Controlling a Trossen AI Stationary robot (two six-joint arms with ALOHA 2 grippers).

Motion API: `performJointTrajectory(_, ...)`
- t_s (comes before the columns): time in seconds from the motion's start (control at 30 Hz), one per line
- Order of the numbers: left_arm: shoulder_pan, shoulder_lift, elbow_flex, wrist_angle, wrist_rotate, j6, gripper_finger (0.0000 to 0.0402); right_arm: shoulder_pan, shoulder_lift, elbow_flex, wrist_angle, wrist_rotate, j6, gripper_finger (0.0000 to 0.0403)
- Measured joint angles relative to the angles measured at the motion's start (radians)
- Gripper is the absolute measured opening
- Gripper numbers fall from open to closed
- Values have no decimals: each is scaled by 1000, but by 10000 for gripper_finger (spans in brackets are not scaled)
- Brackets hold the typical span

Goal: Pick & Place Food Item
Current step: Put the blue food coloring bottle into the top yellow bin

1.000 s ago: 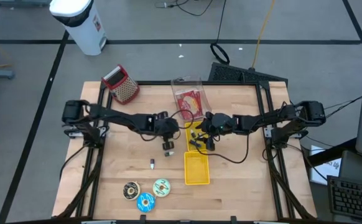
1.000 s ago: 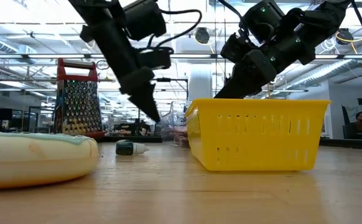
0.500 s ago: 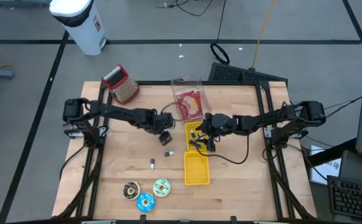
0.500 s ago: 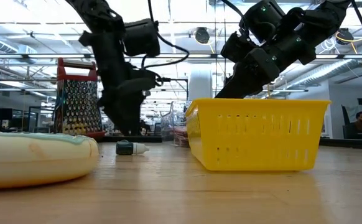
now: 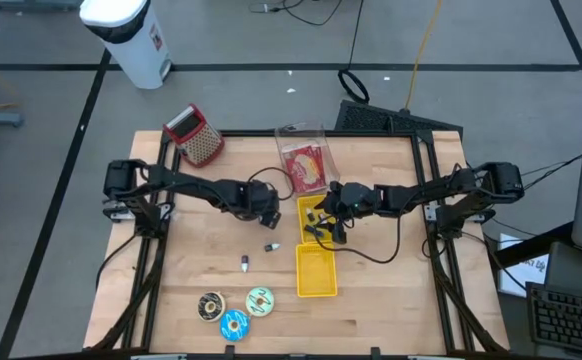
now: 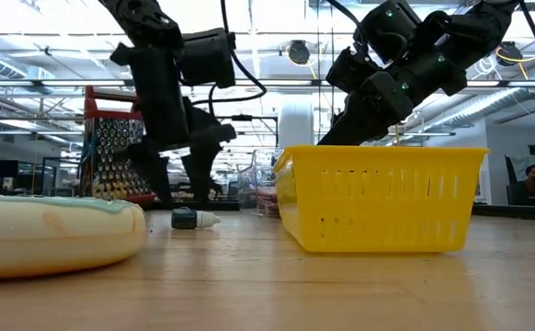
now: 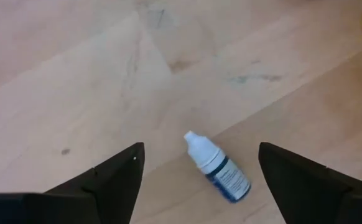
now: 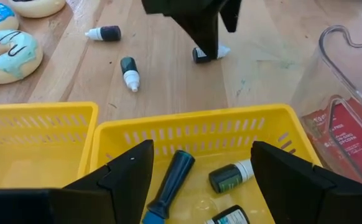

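My left gripper (image 5: 268, 214) hangs open over the table's middle, pointing steeply down. Its fingers (image 7: 116, 171) stand on either side of a small blue bottle with a white cap (image 7: 218, 175), which lies on its side on the wood, untouched. Two more small bottles (image 5: 271, 246) (image 5: 244, 264) lie nearer the front edge. Three iced donuts (image 5: 234, 310) lie flat at the front left. My right gripper (image 8: 203, 146) stands open above the far yellow basket (image 5: 316, 205), which holds several bottles (image 8: 231, 175).
A second yellow basket (image 5: 316, 272) adjoins the first on its near side. A metal grater (image 5: 199, 136) and a clear container with a red pack (image 5: 306, 160) stand at the far edge. A donut (image 6: 47, 234) fills the low view's left.
My left gripper has opened wide, rolled about its own axis and tipped further down, sinking a little. Its fingers, earlier shut to a point, now stand spread near the table. My right gripper has kept still.
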Motion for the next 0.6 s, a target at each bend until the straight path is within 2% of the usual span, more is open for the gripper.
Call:
performJointTrajectory(0.17,-7,60,1,-7,38,-60,290,1,0,0,-9,0,0,256)
performJointTrajectory(0.3,-7,99,4,-6,28,-70,272,9,0,0,-16,-2,-2,256)
performJointTrajectory(0.6,-9,92,2,-30,63,-117,212,27,0,0,-15,1,-2,256)
